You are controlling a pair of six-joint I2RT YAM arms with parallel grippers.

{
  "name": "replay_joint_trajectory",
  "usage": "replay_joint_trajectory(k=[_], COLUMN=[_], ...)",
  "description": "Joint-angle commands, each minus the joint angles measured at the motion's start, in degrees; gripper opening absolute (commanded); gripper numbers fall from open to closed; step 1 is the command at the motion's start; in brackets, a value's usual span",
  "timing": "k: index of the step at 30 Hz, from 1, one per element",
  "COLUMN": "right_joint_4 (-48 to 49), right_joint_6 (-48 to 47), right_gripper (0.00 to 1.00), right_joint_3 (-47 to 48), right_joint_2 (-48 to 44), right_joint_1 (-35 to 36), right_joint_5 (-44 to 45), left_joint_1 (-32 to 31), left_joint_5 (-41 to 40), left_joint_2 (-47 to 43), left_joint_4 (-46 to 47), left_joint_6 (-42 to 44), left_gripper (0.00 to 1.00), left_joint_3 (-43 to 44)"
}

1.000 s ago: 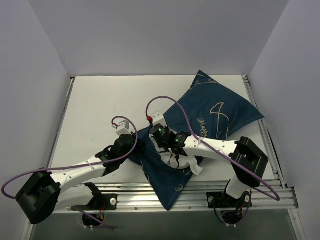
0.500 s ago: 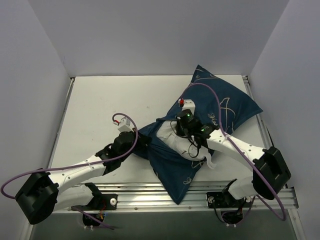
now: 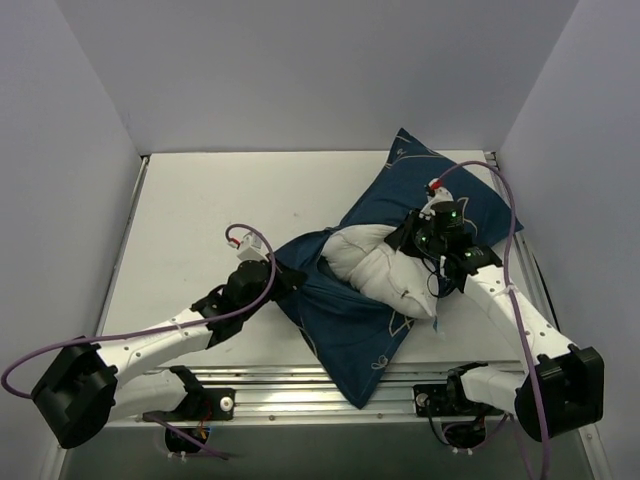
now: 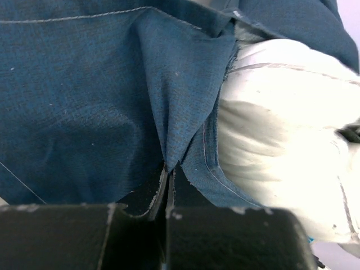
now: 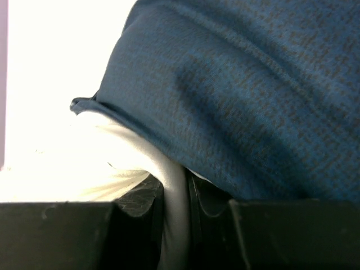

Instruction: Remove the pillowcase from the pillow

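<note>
From the overhead camera I see the pillowcase (image 3: 350, 335) sprawled across the right half of the table (image 3: 200, 200). Its far corner points toward the back right wall and its near corner lies over the rails (image 3: 260, 385) at the front edge. The pillow (image 3: 372, 268) bulges out of the cover's opening in the middle, white and bunched, with part of it bare. The left gripper (image 3: 288, 283) sits at the cover's left edge and the right gripper (image 3: 412, 238) at the bare pillow's back edge, the two well apart.

From overhead I cannot judge either claw (the wrist bodies hide the fingertips). The wrist cameras settle it. In the left wrist view, the left gripper (image 4: 169, 179) has its fingers pressed together on a pointed fold of navy cloth, with the white pillow just beside it to the right. In the right wrist view, the right gripper (image 5: 175, 197) is clamped on a band of white pillow fabric, with the navy cover draped directly above it.
</note>
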Motion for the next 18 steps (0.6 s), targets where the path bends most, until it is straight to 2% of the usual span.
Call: replay_joint_trajectory(k=[1, 4, 8, 11, 14, 16, 18], right_joint_4=[-1.33, -0.96, -4.75, -4.31, -2.31, -0.63, -1.05], right_joint_6=[-4.69, -4.34, -3.99, -2.58, -1.09, -0.3, -1.25], right_gripper=[0.0, 0.0, 0.0, 0.0, 0.0, 0.0, 0.0], right_joint_3=[2.46, 4.82, 10.01, 11.51, 12.22, 12.31, 12.57], right_joint_2=[-3.62, -7.67, -10.75, -11.9, -11.98, -12.07, -12.07], right_joint_1=[-8.12, -8.12, -8.04, -8.04, -7.42, -5.15, -2.42], right_joint_5=[11.55, 4.41, 5.54, 2.74, -6.03, -9.3, -8.44], left_joint_1=[3.35, 3.35, 3.79, 4.23, 4.58, 4.84, 5.63], left_joint_5=[-7.64, -7.46, -7.02, -7.02, -7.55, -7.46, -6.76], left_joint_2=[2.3, 7.74, 14.87, 18.56, 21.55, 24.27, 27.43], left_joint_4=[-15.18, -13.34, -12.54, -8.07, -5.43, -4.02, -3.05], left_joint_6=[4.6, 5.57, 5.22, 4.43, 4.43, 5.04, 5.92], left_gripper=[0.02, 0.02, 0.02, 0.02, 0.02, 0.02, 0.02], left_joint_3=[-0.98, 1.39, 4.47, 5.61, 7.98, 10.44, 15.27])
